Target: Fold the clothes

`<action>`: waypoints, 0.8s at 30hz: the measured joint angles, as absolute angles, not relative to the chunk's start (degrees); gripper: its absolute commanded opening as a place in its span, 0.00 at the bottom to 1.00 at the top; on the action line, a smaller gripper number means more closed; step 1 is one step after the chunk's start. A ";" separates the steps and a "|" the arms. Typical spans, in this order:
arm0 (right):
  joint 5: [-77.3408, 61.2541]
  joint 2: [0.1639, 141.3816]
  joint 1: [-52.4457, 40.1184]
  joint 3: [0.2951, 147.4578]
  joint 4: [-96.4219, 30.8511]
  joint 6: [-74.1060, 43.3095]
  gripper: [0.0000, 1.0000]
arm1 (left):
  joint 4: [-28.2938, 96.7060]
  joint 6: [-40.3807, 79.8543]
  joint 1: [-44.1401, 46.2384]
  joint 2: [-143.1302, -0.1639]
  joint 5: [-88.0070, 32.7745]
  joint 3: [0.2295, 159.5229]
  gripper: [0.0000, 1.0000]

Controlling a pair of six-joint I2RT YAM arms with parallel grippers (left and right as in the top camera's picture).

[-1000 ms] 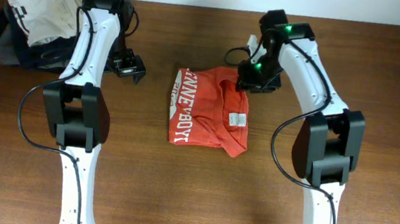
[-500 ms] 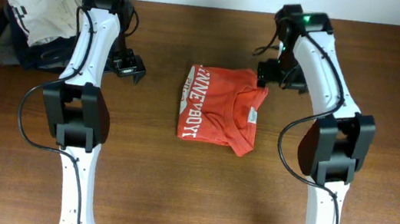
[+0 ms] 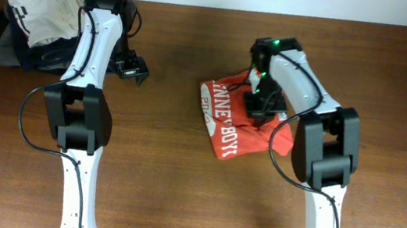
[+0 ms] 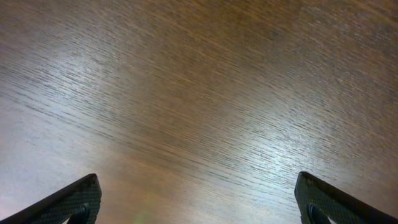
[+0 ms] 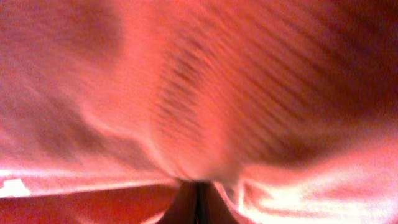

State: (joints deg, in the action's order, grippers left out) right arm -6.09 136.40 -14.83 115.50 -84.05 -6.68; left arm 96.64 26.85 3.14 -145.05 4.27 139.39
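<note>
The red-orange t-shirt (image 3: 228,121) with white lettering lies folded and skewed on the table, right of centre. My right gripper (image 3: 258,105) is on its upper right part and shut on a pinch of the red cloth; in the right wrist view the fabric (image 5: 199,93) fills the frame around the closed fingers (image 5: 198,202). My left gripper (image 3: 133,72) is open and empty over bare wood left of the shirt; its two fingertips show wide apart in the left wrist view (image 4: 198,202).
A pile of other garments, white with dark trim over navy and grey (image 3: 39,14), sits at the back left corner. The wooden table (image 3: 178,189) meets a pale wall at the back.
My right gripper moved toward the front and slightly right, dragging the shirt right and turning it askew. The left arm has not moved.
</note>
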 measured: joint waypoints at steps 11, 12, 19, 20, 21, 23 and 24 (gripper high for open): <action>-4.86 136.18 5.08 151.61 -97.01 -10.74 0.99 | 96.51 7.31 13.78 -144.97 -28.60 139.50 0.94; -5.61 136.18 7.42 151.61 -96.99 -10.79 0.99 | 96.51 7.86 15.84 -144.55 -27.00 139.50 0.95; -6.52 136.18 11.11 151.61 -97.01 -10.76 0.99 | 96.53 16.73 20.60 -120.42 -9.96 139.68 0.99; -6.50 136.18 11.11 151.61 -96.99 -10.72 0.99 | 96.57 19.05 22.35 -121.21 -7.55 137.47 0.99; -5.74 136.18 11.11 151.61 -97.01 -10.72 0.99 | 96.49 20.80 23.49 -121.75 -6.11 135.66 0.99; -3.97 136.18 11.11 151.61 -97.01 -10.61 0.99 | 96.49 23.07 23.92 -121.32 -3.27 133.47 0.99; -2.90 136.18 11.11 151.61 -96.99 -10.55 0.99 | 96.38 23.51 23.92 -120.05 -2.17 131.57 0.99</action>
